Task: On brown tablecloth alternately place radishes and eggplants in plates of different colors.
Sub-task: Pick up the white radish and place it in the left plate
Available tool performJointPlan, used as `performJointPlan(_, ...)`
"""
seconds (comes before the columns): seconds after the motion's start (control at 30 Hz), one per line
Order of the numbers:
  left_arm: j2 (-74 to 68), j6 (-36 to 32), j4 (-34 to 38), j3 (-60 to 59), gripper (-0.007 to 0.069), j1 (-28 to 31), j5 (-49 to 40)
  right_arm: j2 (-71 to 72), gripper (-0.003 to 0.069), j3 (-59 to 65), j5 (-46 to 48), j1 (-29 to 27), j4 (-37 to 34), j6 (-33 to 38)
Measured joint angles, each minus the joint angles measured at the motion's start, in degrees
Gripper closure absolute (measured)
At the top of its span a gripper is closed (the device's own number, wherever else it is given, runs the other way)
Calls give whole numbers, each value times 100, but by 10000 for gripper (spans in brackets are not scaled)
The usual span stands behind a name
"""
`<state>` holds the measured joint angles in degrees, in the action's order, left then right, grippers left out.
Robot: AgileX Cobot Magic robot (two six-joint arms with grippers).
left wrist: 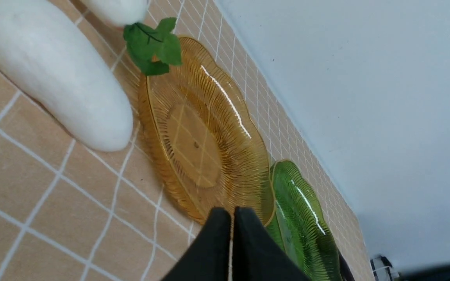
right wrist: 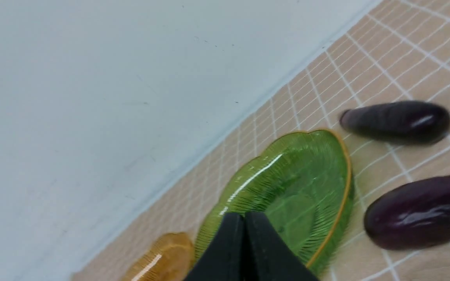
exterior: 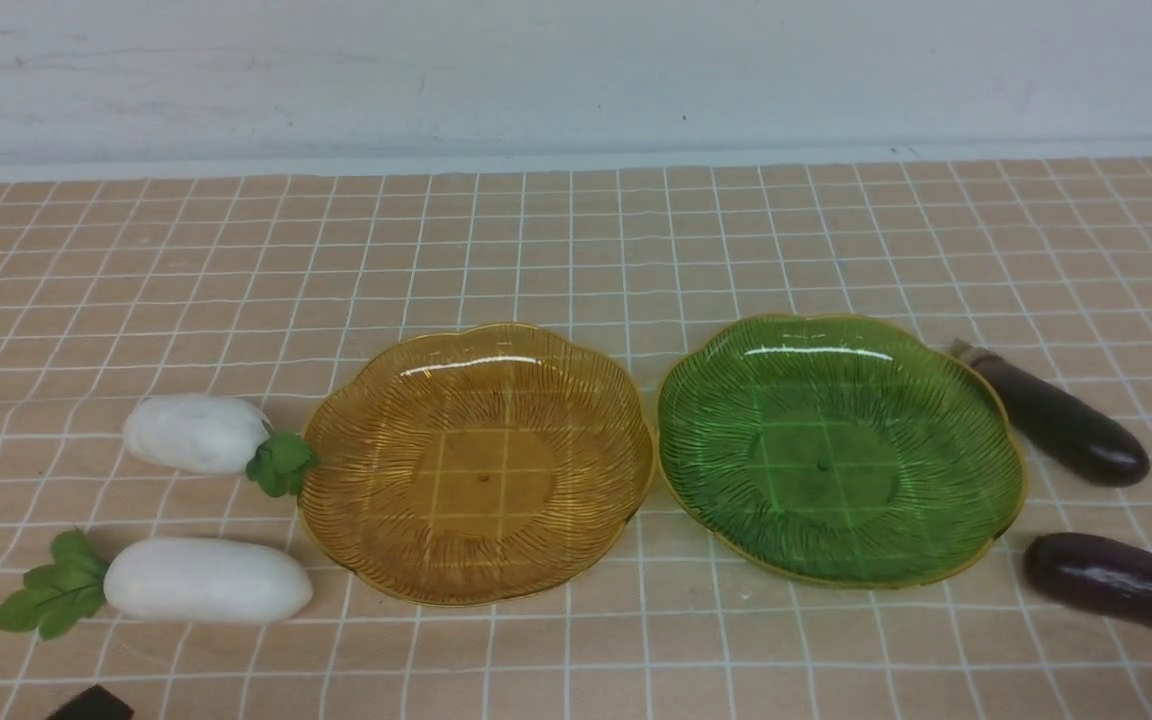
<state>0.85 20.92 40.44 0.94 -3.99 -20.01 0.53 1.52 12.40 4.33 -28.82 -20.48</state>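
- Left gripper [left wrist: 231, 220], right gripper [right wrist: 244, 224]: jaws together, empty.
- Radishes [exterior: 206, 582] lie left of amber plate [exterior: 476, 470], eggplants [exterior: 1061, 420] right of green plate [exterior: 836, 450]; both plates bare.
- First pick pending: open, descend on one vegetable.

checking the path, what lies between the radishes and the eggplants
The amber plate and the green plate, side by side; the front view shows it.
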Motion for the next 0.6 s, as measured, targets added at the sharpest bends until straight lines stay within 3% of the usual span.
performJointPlan(0.13,-435,-311,-410,968,627,0,-557,0,674,-438,272,0,110,371)
performJointPlan(0.17,-1069,-356,-976,1634,627,0,-1172,-80,674,-977,546,0,313,633)
performJointPlan(0.4,-3095,-378,-2673,3158,613,0,-2953,-1294,674,-2725,2833,0,1021,1829)
performJointPlan(0.5,-4368,-468,-3652,3729,545,0,-3383,-2040,674,-3222,3747,0,1137,2432)
performJointPlan(0.6,-5353,-235,-3992,4046,422,0,-3328,-2368,674,-3320,3865,0,1137,2497)
